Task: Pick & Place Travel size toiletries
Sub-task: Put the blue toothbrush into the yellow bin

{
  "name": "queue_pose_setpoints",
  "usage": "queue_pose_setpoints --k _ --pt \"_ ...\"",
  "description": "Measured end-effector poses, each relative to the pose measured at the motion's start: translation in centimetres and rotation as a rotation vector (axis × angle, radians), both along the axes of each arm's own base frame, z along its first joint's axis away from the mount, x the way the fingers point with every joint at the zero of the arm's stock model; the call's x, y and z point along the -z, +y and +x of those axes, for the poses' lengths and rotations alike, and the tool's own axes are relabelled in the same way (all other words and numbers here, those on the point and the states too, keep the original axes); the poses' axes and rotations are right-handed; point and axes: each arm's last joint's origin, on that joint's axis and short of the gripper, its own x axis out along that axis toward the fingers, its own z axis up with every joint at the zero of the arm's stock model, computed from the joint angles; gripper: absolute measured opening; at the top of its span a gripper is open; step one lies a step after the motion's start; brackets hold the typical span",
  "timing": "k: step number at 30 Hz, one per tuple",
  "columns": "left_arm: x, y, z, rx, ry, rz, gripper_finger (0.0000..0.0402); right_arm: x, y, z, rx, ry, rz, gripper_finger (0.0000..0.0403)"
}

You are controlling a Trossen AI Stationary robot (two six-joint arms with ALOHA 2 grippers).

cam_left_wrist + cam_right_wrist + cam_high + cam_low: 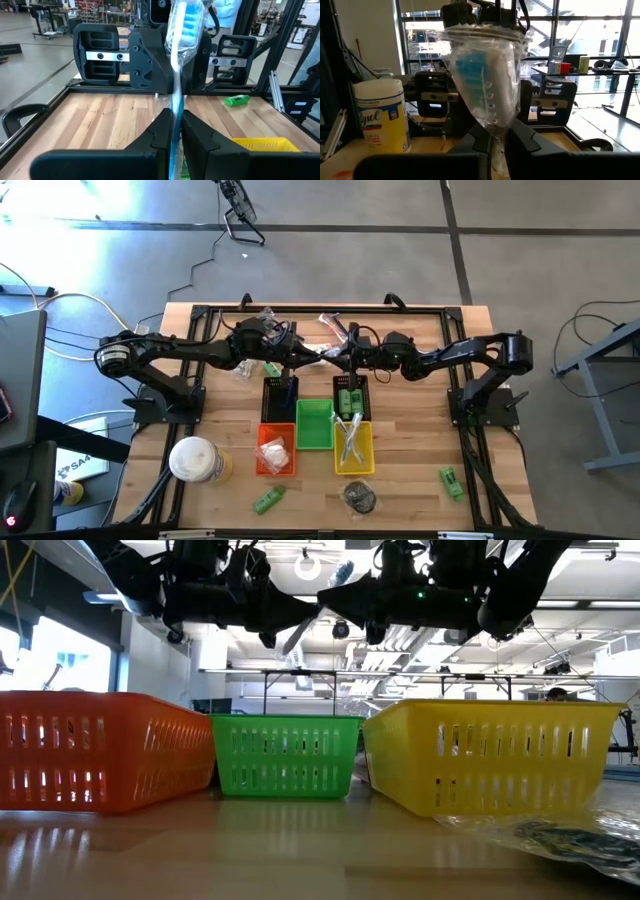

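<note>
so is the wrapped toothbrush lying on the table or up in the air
In the air: both wrist views show the wrapped toothbrush pinched between the left pincer and the right pincer, above the table.

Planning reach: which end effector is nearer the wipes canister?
Left. The left end effector sits up-table from the wipes canister; the right end effector is farther across, both gripping one wrapped toothbrush.

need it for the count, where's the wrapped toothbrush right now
The wrapped toothbrush is in the air between both grippers, above the table's back middle, over the black baskets.
</note>
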Motion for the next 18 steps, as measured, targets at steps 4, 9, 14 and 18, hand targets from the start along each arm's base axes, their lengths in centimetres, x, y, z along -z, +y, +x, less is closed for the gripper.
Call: queue_pose_setpoints --k 4,9,14,18 --pt "0.01 0.01 0.00 0.000 0.001 0.000 0.0026 0.04 0.00 0.00 0.000 0.005 0.001 0.0014" --pt "0.04 0.01 -0.01 0.000 0.003 -0.002 0.0026 0.07 0.00 0.01 0.000 0.008 0.001 0.0018" --pt "0.04 0.01 -0.01 -0.001 0.004 -0.001 0.0026 0.10 0.00 0.01 0.000 0.012 0.001 0.0012" --pt "0.05 0.01 -0.01 -0.001 0.004 -0.001 0.0026 0.10 0.00 0.01 0.000 0.012 0.001 0.0013"
